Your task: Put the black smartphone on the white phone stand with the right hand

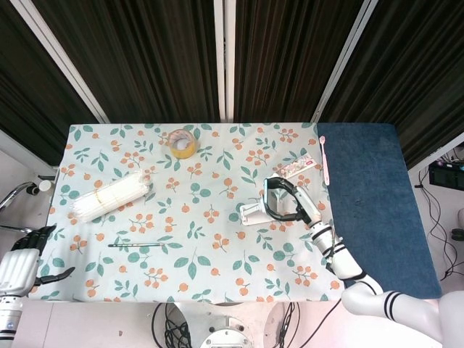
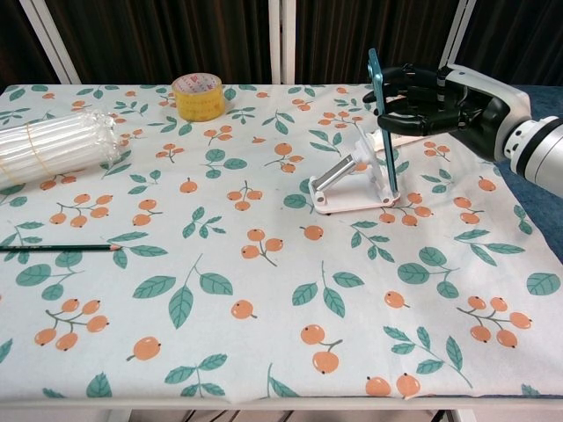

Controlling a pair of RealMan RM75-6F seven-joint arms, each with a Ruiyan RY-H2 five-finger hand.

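My right hand point(image 2: 440, 98) point(image 1: 296, 204) grips the black smartphone point(image 2: 381, 123) point(image 1: 275, 199) by its upper part, holding it nearly upright with its edge toward the chest camera. The phone's lower end hangs just above the base of the white phone stand point(image 2: 352, 180) point(image 1: 255, 212), right beside the stand's slanted back; whether they touch I cannot tell. My left hand point(image 1: 22, 262) shows only in the head view, off the table's near-left corner, its fingers apart and holding nothing.
On the floral tablecloth lie a roll of yellow tape point(image 2: 197, 95), a bundle of white straws point(image 2: 48, 145), a pencil point(image 2: 60, 249), and a toothpaste tube point(image 1: 293, 171) behind the stand. A pink toothbrush point(image 1: 324, 158) lies by the blue mat point(image 1: 373, 203).
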